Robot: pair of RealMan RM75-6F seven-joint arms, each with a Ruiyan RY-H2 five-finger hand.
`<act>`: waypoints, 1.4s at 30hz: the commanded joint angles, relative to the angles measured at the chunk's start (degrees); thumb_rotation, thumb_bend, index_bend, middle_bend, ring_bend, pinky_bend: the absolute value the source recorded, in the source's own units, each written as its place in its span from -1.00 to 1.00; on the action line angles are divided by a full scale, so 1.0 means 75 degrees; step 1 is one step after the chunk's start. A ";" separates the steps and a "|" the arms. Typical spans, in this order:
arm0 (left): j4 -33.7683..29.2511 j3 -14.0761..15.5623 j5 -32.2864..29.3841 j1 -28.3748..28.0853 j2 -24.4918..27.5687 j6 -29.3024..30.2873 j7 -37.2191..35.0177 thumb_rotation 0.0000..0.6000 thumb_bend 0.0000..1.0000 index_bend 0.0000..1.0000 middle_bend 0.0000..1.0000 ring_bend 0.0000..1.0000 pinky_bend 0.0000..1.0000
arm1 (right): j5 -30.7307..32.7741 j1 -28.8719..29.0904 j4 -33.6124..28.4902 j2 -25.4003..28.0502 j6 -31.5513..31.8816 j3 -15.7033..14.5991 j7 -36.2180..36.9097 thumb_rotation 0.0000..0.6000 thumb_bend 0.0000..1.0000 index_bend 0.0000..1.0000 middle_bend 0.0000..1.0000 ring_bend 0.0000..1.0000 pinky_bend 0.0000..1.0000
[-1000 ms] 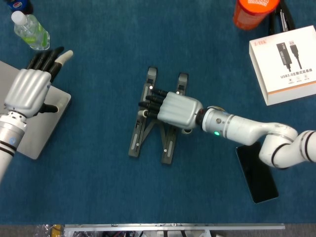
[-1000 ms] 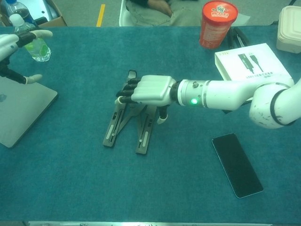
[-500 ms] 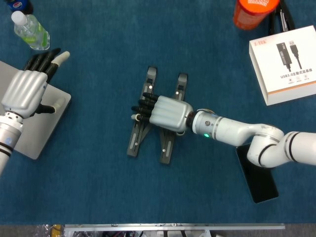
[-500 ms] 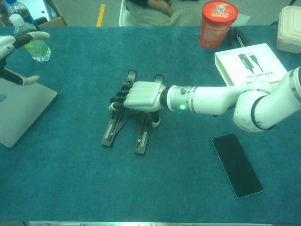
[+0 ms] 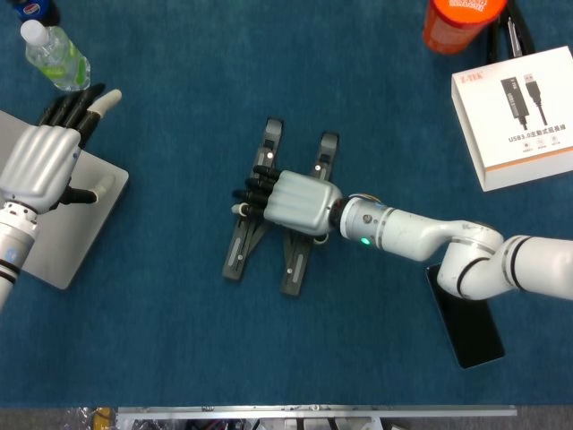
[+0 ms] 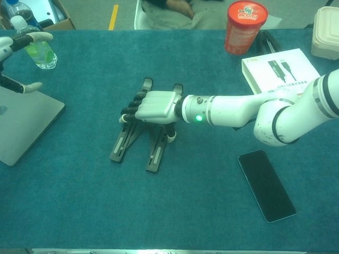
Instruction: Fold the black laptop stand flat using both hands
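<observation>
Now the right hand [image 5: 300, 199] presses, fingers curled, on the stand [image 5: 246, 251] at mid-table | stand has slid left, seems nearly flat | left hand [image 5: 40, 166] open over the laptop [image 5: 85, 224], idle

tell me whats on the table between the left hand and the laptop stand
Nothing: in the head view only bare blue cloth separates the left hand from the laptop stand; the chest view agrees.

Right hand [image 5: 300, 200]: ribbed silver-grey back shell, black fingers with pale tips. Left hand [image 5: 40, 166]: same silver shell, black fingers. Forearms glossy white, rounded segments, black joint rings; green indicator light at right wrist.
</observation>
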 commanded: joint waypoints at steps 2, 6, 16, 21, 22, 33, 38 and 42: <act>-0.0025 -0.0015 0.0007 0.0007 0.0014 -0.0008 0.0012 1.00 -0.41 -1.00 -1.00 -1.00 -0.91 | 0.0007 0.0023 0.0048 -0.0020 0.0028 -0.0011 0.0133 1.00 -1.00 -1.00 -0.80 -0.89 -0.98; -0.0042 -0.0035 -0.0006 0.0014 0.0020 -0.0026 0.0015 1.00 -0.41 -1.00 -1.00 -1.00 -0.91 | 0.0062 0.0054 0.0045 -0.0006 0.0011 0.0015 0.0354 1.00 -1.00 -1.00 -0.72 -0.79 -0.84; -0.0066 -0.0074 -0.0039 0.0013 0.0019 -0.0090 0.0057 1.00 -0.41 -1.00 -1.00 -1.00 -0.91 | 0.0039 0.0099 0.0054 0.0065 0.0100 -0.0017 0.0634 1.00 -1.00 -1.00 -0.56 -0.58 -0.54; -0.0047 -0.0073 -0.0036 0.0016 -0.0013 -0.0114 0.0076 1.00 -0.41 -1.00 -1.00 -1.00 -0.91 | 0.0004 0.0090 0.0055 0.0065 0.0211 -0.0035 0.0696 1.00 -1.00 -1.00 -0.51 -0.55 -0.44; -0.0040 -0.0072 -0.0036 0.0020 -0.0015 -0.0113 0.0077 1.00 -0.41 -1.00 -1.00 -1.00 -0.91 | -0.0011 0.0086 0.0065 0.0062 0.0249 -0.0036 0.0695 1.00 -1.00 -1.00 -0.49 -0.53 -0.41; 0.0008 -0.0084 -0.0014 0.0013 -0.0062 -0.0170 0.0044 1.00 -0.41 -1.00 -1.00 -1.00 -0.91 | -0.0115 0.0018 0.0118 0.0079 0.0532 -0.0120 0.0858 1.00 -1.00 -1.00 -0.38 -0.33 -0.02; 0.0002 -0.0094 -0.0022 0.0007 -0.0073 -0.0184 0.0079 1.00 -0.41 -1.00 -1.00 -1.00 -0.91 | -0.0177 0.0016 -0.0047 0.0199 0.0636 -0.0152 0.1058 1.00 -1.00 -1.00 -0.42 -0.42 -0.13; -0.0021 -0.0104 -0.0050 0.0008 -0.0068 -0.0198 0.0097 1.00 -0.41 -1.00 -1.00 -1.00 -0.91 | -0.0335 0.0127 -0.0286 0.0427 0.0627 -0.0221 0.1211 1.00 -1.00 -1.00 -0.71 -0.76 -0.54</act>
